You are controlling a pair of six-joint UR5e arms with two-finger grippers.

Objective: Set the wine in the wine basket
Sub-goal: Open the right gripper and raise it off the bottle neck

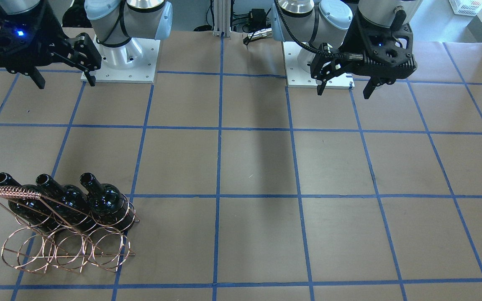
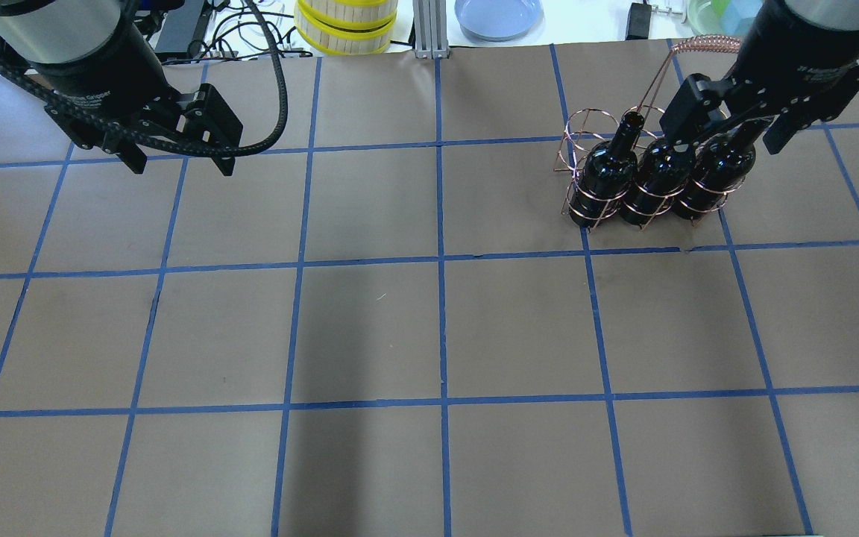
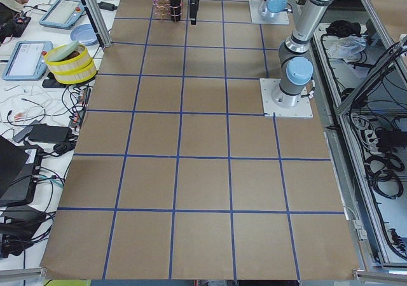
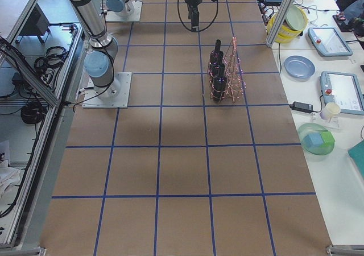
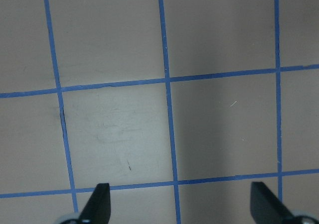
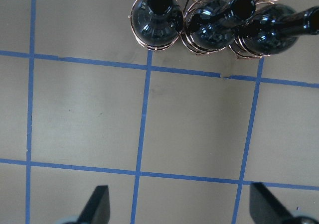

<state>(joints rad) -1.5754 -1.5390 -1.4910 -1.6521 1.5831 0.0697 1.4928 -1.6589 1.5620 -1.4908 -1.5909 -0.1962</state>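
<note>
Three glossy black wine bottles [image 2: 608, 168] [image 2: 653, 175] [image 2: 720, 171] stand side by side in the copper wire wine basket [image 2: 582, 130], in the row of rings on the robot's side. In the front view the bottles [image 1: 105, 198] and basket [image 1: 69, 251] are at lower left, and the other row of rings is empty. My right gripper [image 2: 728, 134] hovers high above bare paper on the robot's side of the bottles, open and empty. In its wrist view the bottles [image 6: 155, 20] show at the top edge, beyond the fingertips [image 6: 99, 204]. My left gripper [image 2: 180, 160] is open and empty over bare paper [image 5: 182, 206].
Brown paper with a blue tape grid covers the table. The arm bases [image 1: 119, 58] [image 1: 316, 71] stand at the robot's edge. A yellow-rimmed stack [image 2: 346, 26] and a blue plate [image 2: 498, 15] lie beyond the far edge.
</note>
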